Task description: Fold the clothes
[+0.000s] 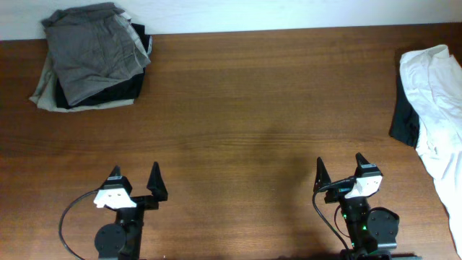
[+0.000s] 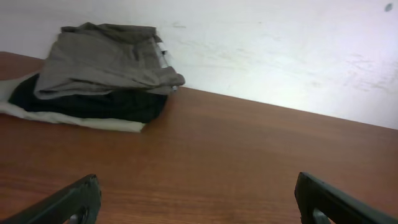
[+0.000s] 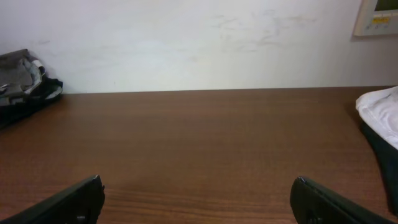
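A stack of folded clothes sits at the table's far left corner: grey-olive shorts [image 1: 92,45] on top, a black garment [image 1: 115,92] under them, a beige one [image 1: 42,94] at the bottom. The stack also shows in the left wrist view [image 2: 106,59] and at the left edge of the right wrist view [image 3: 25,84]. An unfolded white garment [image 1: 437,94] lies over a dark one [image 1: 404,123] at the right edge. My left gripper [image 1: 135,181] and right gripper [image 1: 339,167] are open and empty near the front edge, far from all the clothes.
The brown wooden table [image 1: 245,108] ends at a white wall [image 3: 199,43] at the back. The white garment hangs past the table's right edge [image 1: 451,195]. A wall panel [image 3: 378,15] shows at the right wrist view's top right.
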`<move>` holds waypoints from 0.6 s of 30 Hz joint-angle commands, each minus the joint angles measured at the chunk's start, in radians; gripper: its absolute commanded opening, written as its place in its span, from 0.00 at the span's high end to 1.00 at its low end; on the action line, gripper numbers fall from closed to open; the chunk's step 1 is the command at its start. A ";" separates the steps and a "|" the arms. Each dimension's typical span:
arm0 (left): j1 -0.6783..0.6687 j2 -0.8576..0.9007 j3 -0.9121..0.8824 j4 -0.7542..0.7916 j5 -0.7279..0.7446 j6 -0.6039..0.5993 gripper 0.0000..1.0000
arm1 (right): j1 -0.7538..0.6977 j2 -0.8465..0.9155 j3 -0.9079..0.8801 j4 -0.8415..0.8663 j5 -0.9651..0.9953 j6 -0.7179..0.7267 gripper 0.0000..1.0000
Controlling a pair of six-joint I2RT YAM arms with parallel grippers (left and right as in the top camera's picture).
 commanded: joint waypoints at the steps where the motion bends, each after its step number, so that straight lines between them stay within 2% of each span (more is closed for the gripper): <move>1: -0.005 -0.012 -0.008 -0.006 -0.043 0.021 0.01 | -0.007 -0.010 -0.005 -0.005 -0.016 -0.008 0.01; 18: -0.004 -0.011 -0.008 -0.008 -0.040 0.043 0.01 | -0.007 -0.010 -0.005 -0.005 -0.016 -0.008 0.01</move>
